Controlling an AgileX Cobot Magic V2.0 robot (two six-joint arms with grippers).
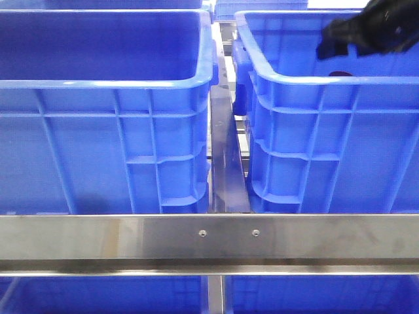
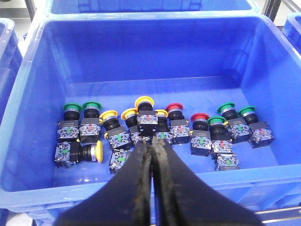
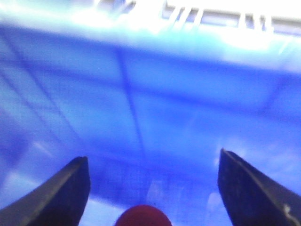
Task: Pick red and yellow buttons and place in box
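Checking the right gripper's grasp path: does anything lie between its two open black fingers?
In the right wrist view, the right gripper stands open, and a glossy red rounded cap sits between its fingers; otherwise only blurred blue crate wall.

Buttons (image 2: 155, 129) in crate (image 2: 141, 56), seemingly clustered

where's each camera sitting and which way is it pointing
Front view: low behind a steel rail, facing forward at two blue crates; the right arm shows over the right crate.
Left wrist view: above a crate of push buttons, closed left gripper below.
Right wrist view: blurred, inside a crate, open right gripper over a red button.
Shared: blue crates.
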